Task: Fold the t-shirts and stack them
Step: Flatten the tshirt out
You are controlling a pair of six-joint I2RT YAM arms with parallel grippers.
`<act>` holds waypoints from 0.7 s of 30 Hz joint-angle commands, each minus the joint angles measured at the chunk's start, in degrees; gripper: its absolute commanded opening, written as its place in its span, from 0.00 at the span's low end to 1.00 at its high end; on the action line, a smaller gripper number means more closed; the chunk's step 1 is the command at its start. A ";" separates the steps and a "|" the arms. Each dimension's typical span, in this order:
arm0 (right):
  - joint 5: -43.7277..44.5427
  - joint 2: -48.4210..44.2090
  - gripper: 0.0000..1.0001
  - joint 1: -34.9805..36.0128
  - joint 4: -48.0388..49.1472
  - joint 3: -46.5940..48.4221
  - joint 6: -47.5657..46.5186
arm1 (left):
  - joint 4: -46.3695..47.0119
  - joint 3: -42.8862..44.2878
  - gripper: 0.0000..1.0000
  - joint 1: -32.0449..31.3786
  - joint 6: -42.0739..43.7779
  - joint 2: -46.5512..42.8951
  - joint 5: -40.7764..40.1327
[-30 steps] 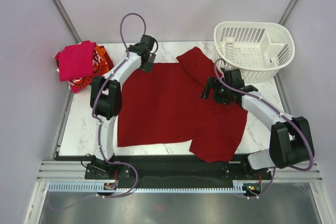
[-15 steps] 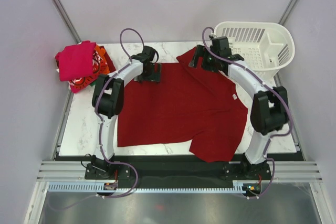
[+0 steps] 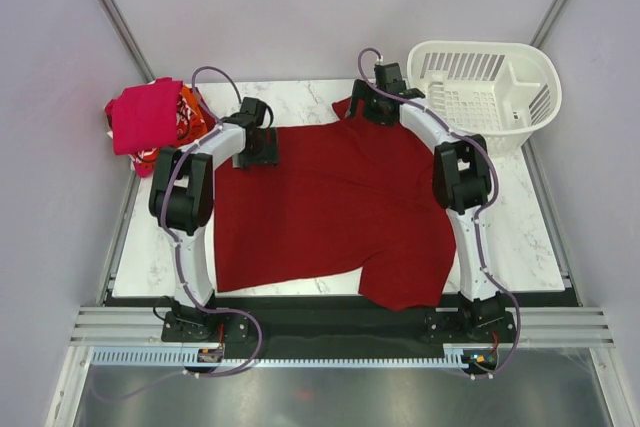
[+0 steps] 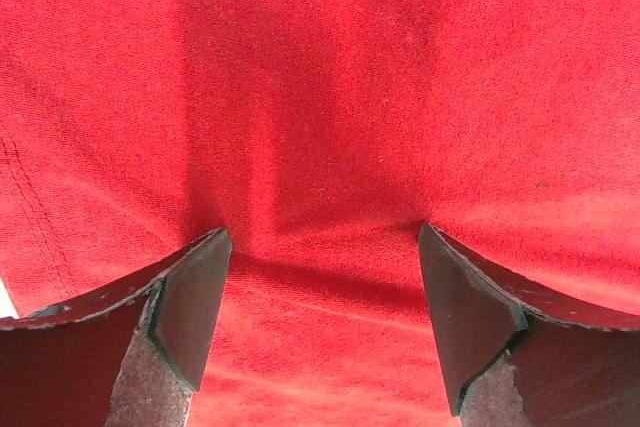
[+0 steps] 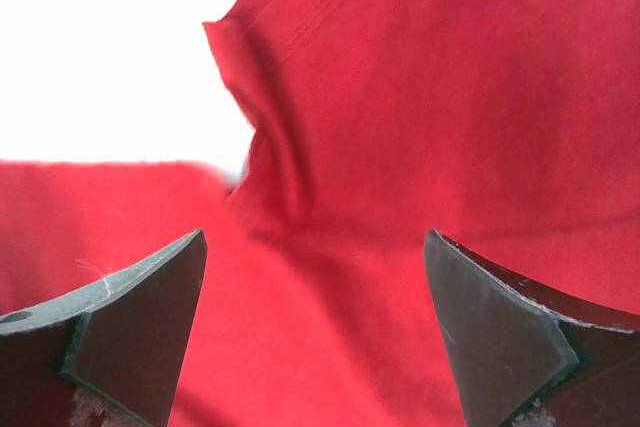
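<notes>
A plain dark red cotton t-shirt (image 3: 330, 207) is spread flat across the middle of the white marble-patterned table (image 3: 150, 237). One short sleeve lies at the table's near edge, and the other points toward the far edge. The body is laid out mostly smooth, with the hem running along the left side.

The left gripper (image 3: 258, 154) is set down on the shirt's far left corner. In the left wrist view its jaws are seen parted, with the fingertips (image 4: 195, 297) pressed onto the cloth. A low ridge of fabric is raised between them, and nothing is pinched.

The right gripper (image 3: 362, 107) is placed over the far sleeve, its jaws spread wide and gripping nothing. In the right wrist view the sleeve's stitched edge and a crease where it meets the body are seen between the fingers, with bare table beyond.

A pile of other shirts is kept at the far left corner of the table, right beside the spread one. A folded magenta-pink t-shirt (image 3: 145, 115) lies on top, an orange t-shirt (image 3: 192, 112) beside and under it, and a red t-shirt with white print (image 3: 150, 157) at the bottom. A white plastic slotted basket (image 3: 480, 46) is placed at the far right corner, just beside the right arm.
</notes>
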 commanded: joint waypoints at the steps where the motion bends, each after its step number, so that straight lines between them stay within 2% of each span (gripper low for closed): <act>1: 4.04 6.12 0.98 0.24 -1.77 8.21 0.48 | -2.77 -3.15 0.85 1.21 -1.60 -1.40 -4.04; 6: 7.21 13.87 0.98 -0.38 -1.77 15.95 2.15 | -3.82 -1.93 0.87 2.79 -1.42 -0.88 -4.75; 12: 11.61 17.48 0.98 -2.75 -0.55 18.60 6.63 | -5.76 2.63 0.87 5.69 -0.81 0.53 -4.49; 18: 7.13 21.70 0.98 -4.07 6.13 23.61 7.43 | -10.05 14.48 0.87 6.22 1.83 5.80 -5.62; 21: 9.05 22.15 0.98 -3.81 9.04 23.78 6.81 | -11.72 18.88 0.88 6.58 2.71 8.43 -5.37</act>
